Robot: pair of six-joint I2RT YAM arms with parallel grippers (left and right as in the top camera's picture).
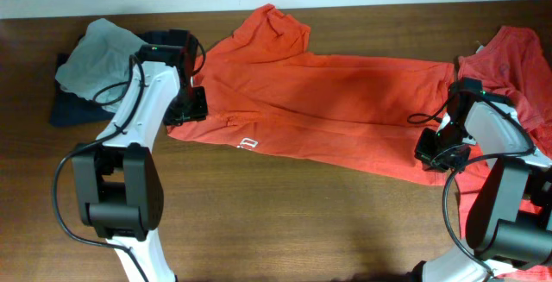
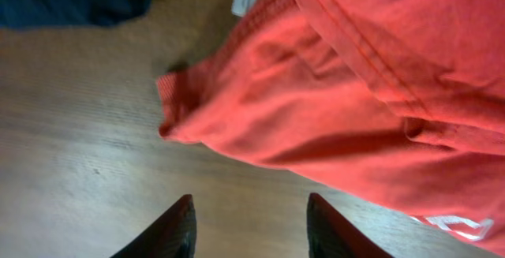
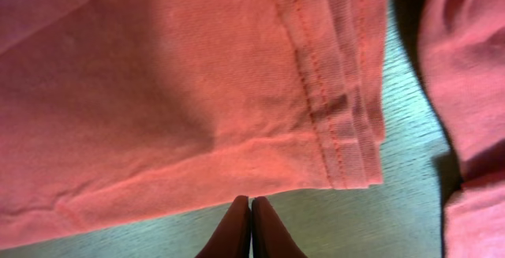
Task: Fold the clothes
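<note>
Left end effector [image 2: 249, 203] agape beside T-shirt [image 2: 355, 108], wrist and overhead views.

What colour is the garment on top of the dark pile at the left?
The garment is light grey, clearest in the overhead view.

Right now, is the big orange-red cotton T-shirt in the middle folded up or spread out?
Spread out: the orange-red cotton T-shirt lies long across the wooden table, one sleeve sticking out.

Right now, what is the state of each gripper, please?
Left gripper: open, holding nothing.
Right gripper: closed, holding nothing.
</note>
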